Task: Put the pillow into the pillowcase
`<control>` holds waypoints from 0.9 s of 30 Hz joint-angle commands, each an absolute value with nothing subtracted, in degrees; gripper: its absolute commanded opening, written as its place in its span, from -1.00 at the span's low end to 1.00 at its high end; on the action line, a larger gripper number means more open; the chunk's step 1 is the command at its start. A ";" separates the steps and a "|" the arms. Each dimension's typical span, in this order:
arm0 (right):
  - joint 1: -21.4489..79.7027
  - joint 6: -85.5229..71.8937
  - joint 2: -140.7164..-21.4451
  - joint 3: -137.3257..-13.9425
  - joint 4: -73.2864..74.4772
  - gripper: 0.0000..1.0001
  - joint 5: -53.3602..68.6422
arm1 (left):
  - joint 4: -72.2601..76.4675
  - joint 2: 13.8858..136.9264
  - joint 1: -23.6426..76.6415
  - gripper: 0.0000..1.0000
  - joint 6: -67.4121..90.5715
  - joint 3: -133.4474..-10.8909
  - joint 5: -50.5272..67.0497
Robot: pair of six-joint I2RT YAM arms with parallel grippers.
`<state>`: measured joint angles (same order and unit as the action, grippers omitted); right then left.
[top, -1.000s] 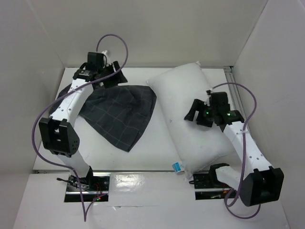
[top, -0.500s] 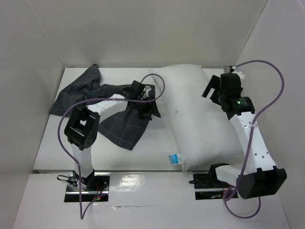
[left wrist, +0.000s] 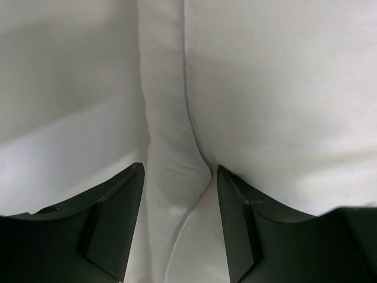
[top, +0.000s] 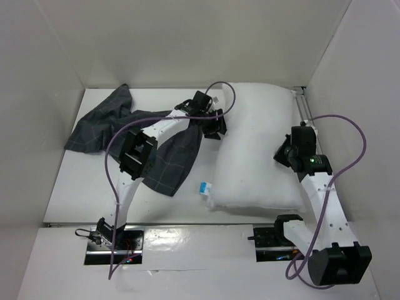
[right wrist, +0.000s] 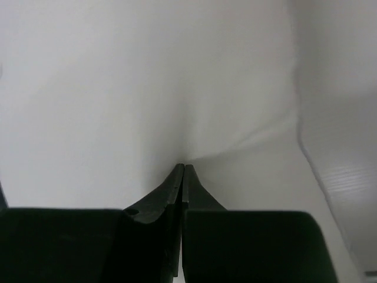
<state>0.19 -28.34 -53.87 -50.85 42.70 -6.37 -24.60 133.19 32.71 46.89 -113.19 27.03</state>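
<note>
Left gripper (left wrist: pixel 179 171): jaws spread astride seam of plump white fabric pillow (top: pixel 256 150). Right gripper (right wrist: pixel 181 169): jaws pressed together, pinching pillow fabric. Dark grey grid-lined cloth pillowcase (top: pixel 100 122) beside pillow.

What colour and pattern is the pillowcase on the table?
The pillowcase is dark grey with thin pale grid lines, clearest in the top external view.

The left arm (top: pixel 164 124) stretches forward with the left gripper (left wrist: pixel 177 171) spread apart, while the right gripper (right wrist: pixel 181 167) is pinched closed.
</note>
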 commanded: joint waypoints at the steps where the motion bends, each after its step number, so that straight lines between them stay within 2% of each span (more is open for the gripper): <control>1: 5.00 -33.65 -52.03 -46.06 41.05 -0.97 9.21 | -22.76 138.68 33.40 0.32 47.64 -126.36 29.17; 5: 14.04 -39.19 -48.26 -38.77 37.72 -1.00 14.06 | -21.37 140.54 33.40 0.32 46.06 -132.89 30.67; 8: 20.20 -37.45 -45.53 -42.24 37.00 -0.98 11.70 | -21.44 136.43 33.40 0.39 40.80 -133.51 28.05; 10: 21.61 -32.46 -45.53 -46.99 38.13 -0.54 7.58 | -23.10 133.43 31.65 0.41 37.55 -133.51 26.64; 12: 22.32 -28.85 -48.33 -54.99 40.34 -0.36 2.40 | -24.25 128.36 30.15 0.43 36.13 -132.81 26.63; 13: 22.32 -27.35 -49.56 -57.63 41.65 0.04 0.02 | -24.95 126.32 29.45 0.43 35.51 -132.11 25.76; 15: 22.32 -24.62 -53.95 -63.94 42.97 0.40 -4.72 | -26.71 121.75 27.52 0.43 34.28 -127.46 23.48; 16: 22.32 -23.13 -58.92 -67.90 42.20 0.66 -10.40 | -28.63 114.42 26.20 0.43 33.49 -120.74 19.81; 18: 21.72 -21.63 -64.30 -69.51 41.23 0.77 -11.16 | -29.96 106.73 25.67 0.43 34.27 -111.86 14.70; 23: 21.71 -15.05 -73.73 -74.70 39.90 0.79 -6.60 | -29.19 92.22 23.91 0.31 42.16 -89.07 8.35; 24: 24.32 -13.72 -76.35 -74.71 39.90 0.79 -6.59 | -28.05 88.89 23.38 0.28 42.71 -81.72 8.35; 27: 32.22 -12.14 -81.80 -76.03 41.21 0.94 -12.12 | -26.54 87.28 22.15 0.26 43.24 -74.20 10.19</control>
<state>25.52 -16.97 -79.20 -72.66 40.36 -8.80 -26.72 85.36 23.16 40.71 -80.88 11.09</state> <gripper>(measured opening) 0.957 0.631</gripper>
